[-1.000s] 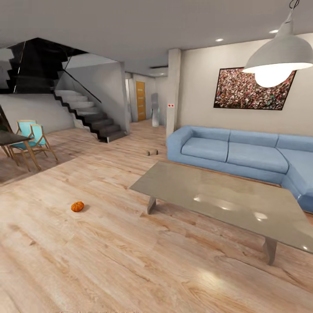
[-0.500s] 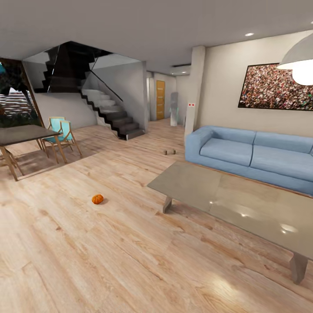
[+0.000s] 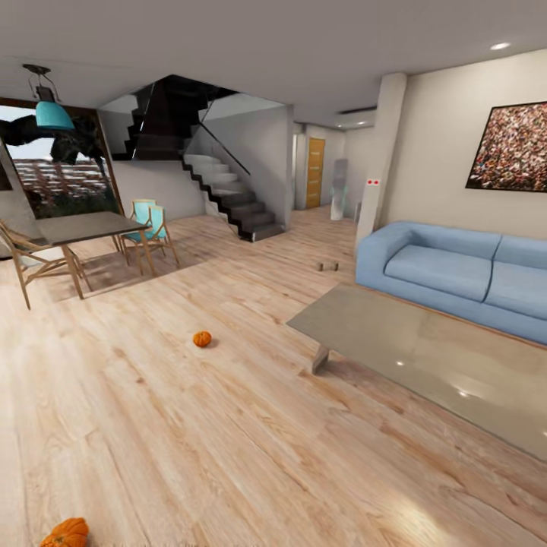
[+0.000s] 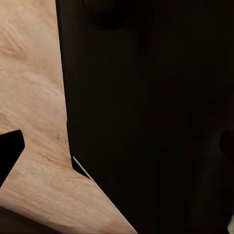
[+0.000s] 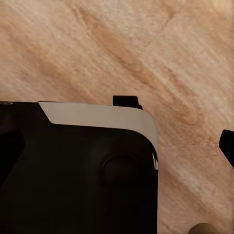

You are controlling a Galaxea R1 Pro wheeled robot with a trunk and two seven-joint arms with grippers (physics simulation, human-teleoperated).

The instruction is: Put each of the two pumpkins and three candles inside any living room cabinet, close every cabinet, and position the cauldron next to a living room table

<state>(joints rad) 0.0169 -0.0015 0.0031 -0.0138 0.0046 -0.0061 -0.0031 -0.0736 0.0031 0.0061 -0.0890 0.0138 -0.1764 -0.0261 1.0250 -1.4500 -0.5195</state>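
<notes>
Two pumpkins lie on the wood floor (image 3: 228,456): one pumpkin (image 3: 201,339) out in the open, the second pumpkin (image 3: 67,534) at the near edge, partly cut off. Two small candles (image 3: 329,267) stand side by side near the sofa (image 3: 456,270). One sofa, blue. One low coffee table (image 3: 425,357) with a glassy top. One dark dining table (image 3: 80,226), with three chairs (image 3: 150,228) around it. One staircase (image 3: 228,194). One hanging teal lamp (image 3: 53,112). One picture (image 3: 513,148) on the wall. One orange door (image 3: 314,173).

Over the pale wooden floor (image 5: 122,44), my rig's body was a glossy black, rounded housing (image 5: 78,180) with a light grey band (image 5: 97,117) along its upper edge.
</notes>
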